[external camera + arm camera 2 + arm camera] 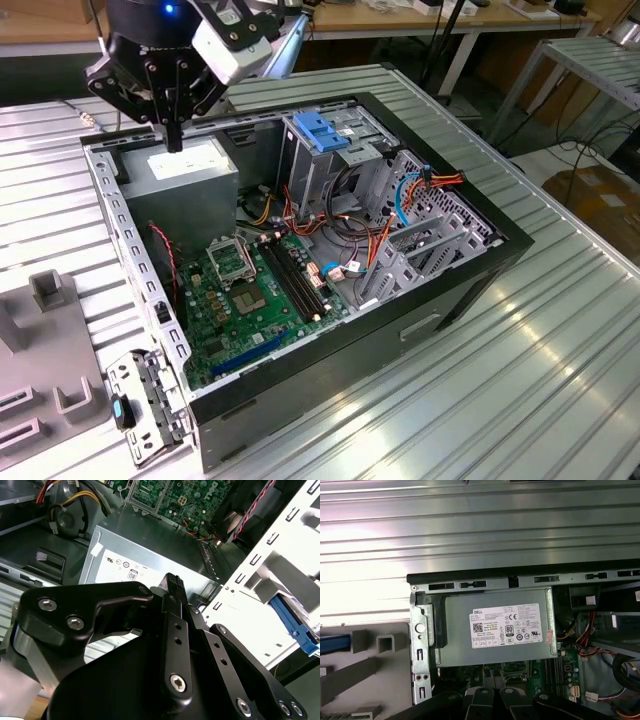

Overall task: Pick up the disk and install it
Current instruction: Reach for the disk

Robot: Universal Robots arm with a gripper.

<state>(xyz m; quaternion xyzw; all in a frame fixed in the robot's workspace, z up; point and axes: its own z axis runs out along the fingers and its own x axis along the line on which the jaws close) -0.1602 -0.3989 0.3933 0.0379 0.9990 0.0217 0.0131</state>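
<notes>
My black metal gripper (173,138) hangs at the exterior view's upper left over a grey sheet-metal box (180,172) with a white sticker. Its fingers are pressed together, nothing held. The disk (332,643) shows a flat blue edge on the grey plastic stand (395,680) beside the open computer case (300,365), long axis pointing at the case wall.

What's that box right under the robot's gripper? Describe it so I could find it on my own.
Find the open black computer case on the ribbed metal table, then its corner at the exterior view's left, under the gripper. There sits a closed grey metal box with a white sticker on top, unlike the green circuit board beside it and the blue-latched cage.
</notes>
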